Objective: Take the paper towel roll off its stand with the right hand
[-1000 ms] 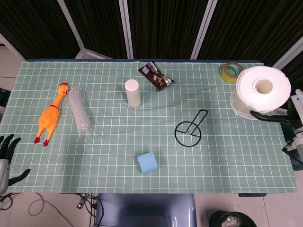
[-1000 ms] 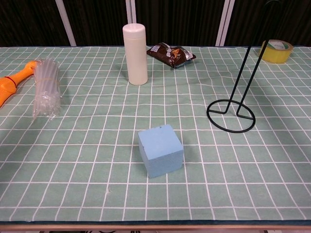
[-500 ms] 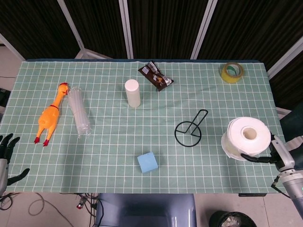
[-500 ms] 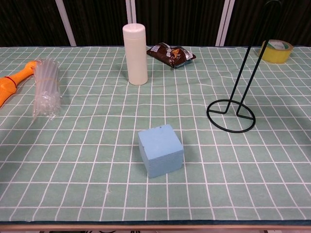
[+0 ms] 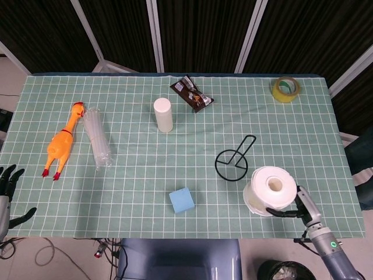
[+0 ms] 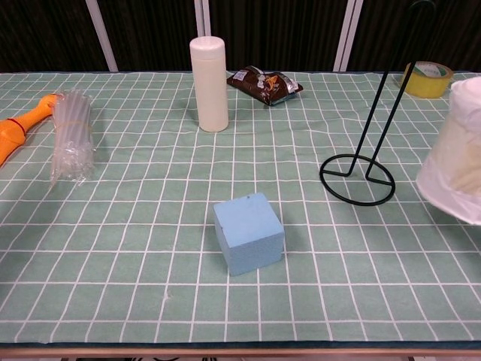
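Observation:
The white paper towel roll [image 5: 270,190] is off the black wire stand [image 5: 233,161] and held upright near the table's front right edge, just right of the stand's ring base. My right hand [image 5: 294,206] grips it from the right side, dark fingers on its wall. In the chest view the paper towel roll [image 6: 458,150] fills the right edge, beside the bare stand [image 6: 359,174]; the hand itself is hidden there. My left hand [image 5: 8,192] hangs off the table's left front corner, fingers spread, holding nothing.
A blue foam cube [image 5: 182,200] lies front centre. A white cylinder bottle [image 5: 163,115], a brown snack packet [image 5: 192,93] and a yellow tape roll [image 5: 286,88] sit further back. A rubber chicken [image 5: 61,141] and a clear bag of plastic straws lie at the left.
My right hand has carried the roll from the far right edge down and leftward, toward the front of the table beside the stand's base. The roll has entered the chest view.

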Robot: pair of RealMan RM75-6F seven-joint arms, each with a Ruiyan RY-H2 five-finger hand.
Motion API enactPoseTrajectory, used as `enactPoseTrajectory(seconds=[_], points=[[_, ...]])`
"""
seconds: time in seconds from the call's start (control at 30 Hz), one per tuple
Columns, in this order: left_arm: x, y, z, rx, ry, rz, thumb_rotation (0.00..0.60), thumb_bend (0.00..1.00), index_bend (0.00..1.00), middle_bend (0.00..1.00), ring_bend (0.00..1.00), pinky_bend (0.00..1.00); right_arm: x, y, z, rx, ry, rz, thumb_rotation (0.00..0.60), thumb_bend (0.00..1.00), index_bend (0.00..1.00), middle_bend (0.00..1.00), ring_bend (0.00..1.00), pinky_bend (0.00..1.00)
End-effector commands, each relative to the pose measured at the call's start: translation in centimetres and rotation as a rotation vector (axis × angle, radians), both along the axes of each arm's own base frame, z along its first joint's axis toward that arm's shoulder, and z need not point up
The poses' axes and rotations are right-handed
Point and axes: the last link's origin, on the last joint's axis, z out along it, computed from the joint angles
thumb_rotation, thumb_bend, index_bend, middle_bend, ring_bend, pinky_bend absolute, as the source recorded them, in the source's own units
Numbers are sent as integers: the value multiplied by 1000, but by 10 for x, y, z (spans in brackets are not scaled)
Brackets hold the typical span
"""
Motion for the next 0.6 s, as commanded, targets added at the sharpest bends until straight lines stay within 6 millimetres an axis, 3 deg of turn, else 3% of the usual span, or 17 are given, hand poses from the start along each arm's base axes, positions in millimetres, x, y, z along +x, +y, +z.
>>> enactPoseTrajectory(seconds=[0.03,0.4,0.6], points=[[0,0,0,-2,1,0,600,48,141,43,0,0,-2,1,-24,19,15,-14,600,0,217,178,0,0],[0,0,-1,-3,5,1,600,48,141,43,0,0,-7,-12,-55,-25,53,-52,600,0,217,176,0,0],[0,0,-1,-2,5,1,600,48,141,43,0,0,-7,-12,-60,-42,66,-47,600,0,158,75,0,0]])
